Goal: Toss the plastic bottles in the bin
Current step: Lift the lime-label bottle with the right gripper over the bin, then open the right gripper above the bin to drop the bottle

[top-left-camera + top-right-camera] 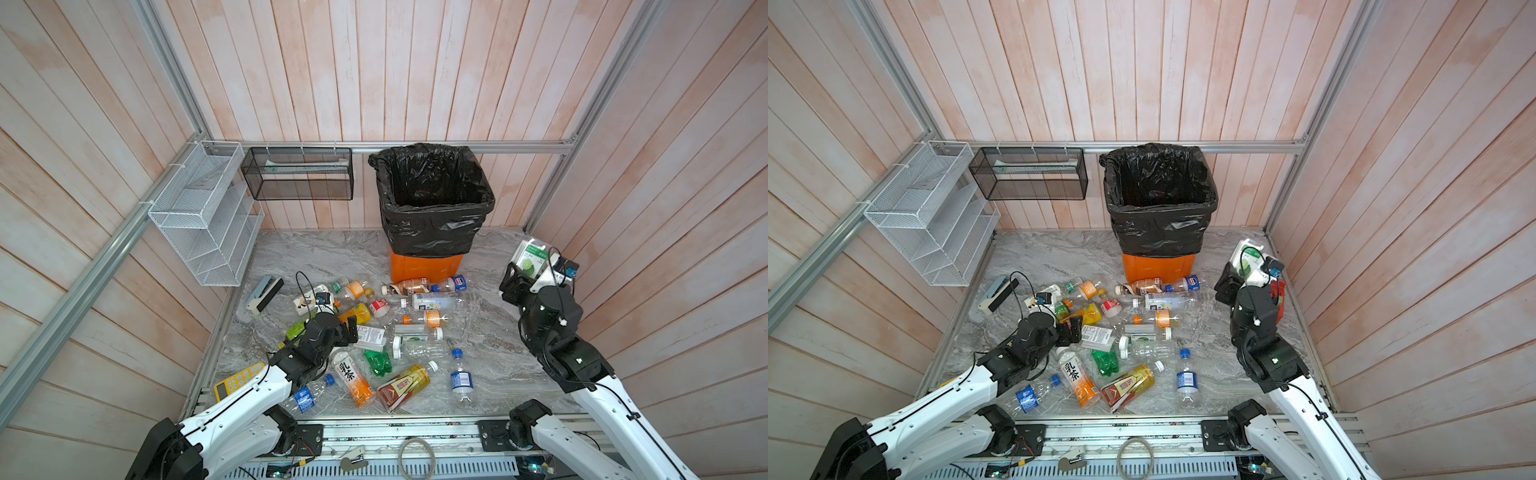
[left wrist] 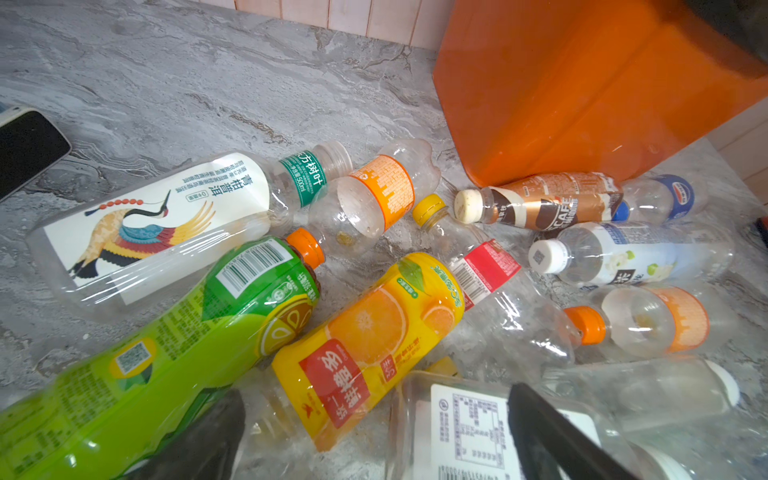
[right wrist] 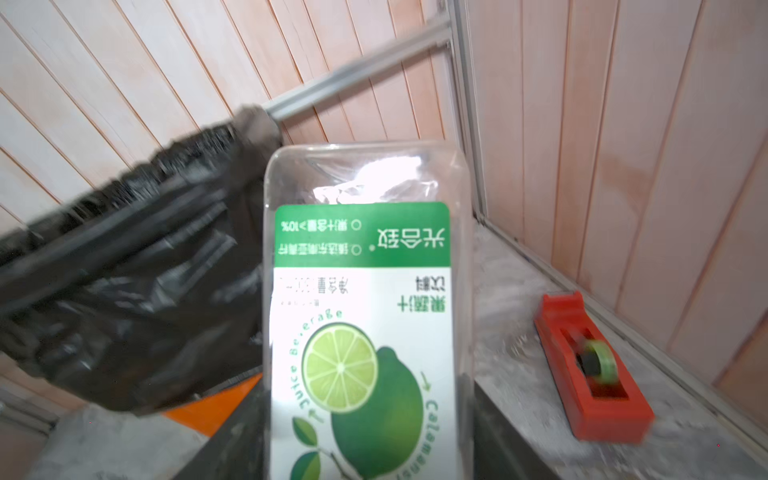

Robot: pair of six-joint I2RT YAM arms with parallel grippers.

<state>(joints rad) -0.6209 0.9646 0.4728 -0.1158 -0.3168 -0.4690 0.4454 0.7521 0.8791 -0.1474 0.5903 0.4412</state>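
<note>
- Red tape dispenser (image 3: 590, 374) lies by the wall, bin (image 1: 426, 268) nearby.
- Right fingers (image 3: 494, 419) clamp a lime-label bottle (image 3: 365, 332), raised beside the bin.
- Left fingers (image 2: 540, 428) spread apart over bottles (image 2: 365, 332) littering the surface (image 1: 498, 332).

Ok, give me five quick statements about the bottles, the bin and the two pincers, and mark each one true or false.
1. The right pincer grips a lime-label bottle. True.
2. The bin lies tipped on its side. False: it stands upright, with its black bag folded over the rim.
3. The left pincer is shut on a green bottle. False: it is open and holds nothing, low over the loose bottles.
4. A red tape dispenser sits on the table by the right wall. True.
5. The yellow calculator is inside the bin. False: it lies on the table beside the left arm.
</note>
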